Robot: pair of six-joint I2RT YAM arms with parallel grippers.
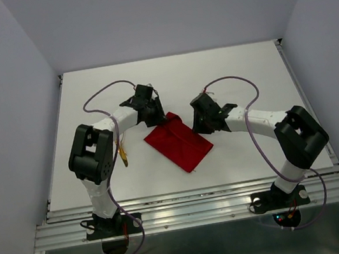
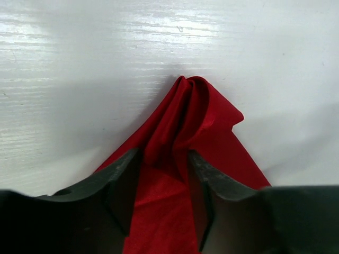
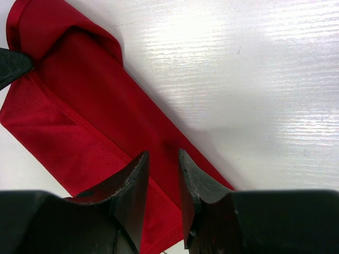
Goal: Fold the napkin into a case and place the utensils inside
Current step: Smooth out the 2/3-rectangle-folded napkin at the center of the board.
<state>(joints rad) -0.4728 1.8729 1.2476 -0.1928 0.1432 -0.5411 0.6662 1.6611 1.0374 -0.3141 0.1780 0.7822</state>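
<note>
The left gripper [image 2: 164, 155] – spread astride a bunched corner of the napkin [image 1: 179, 143] – needed to pinch it squarely, while the right gripper [image 3: 163, 156] hung narrowly parted.

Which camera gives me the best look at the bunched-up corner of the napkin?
Left wrist. The bunched corner of the napkin gathers into clear folds just beyond the left gripper. Top external shows it small, crowded by that gripper. Right wrist catches only a rounded fold at its top-left edge.
</note>
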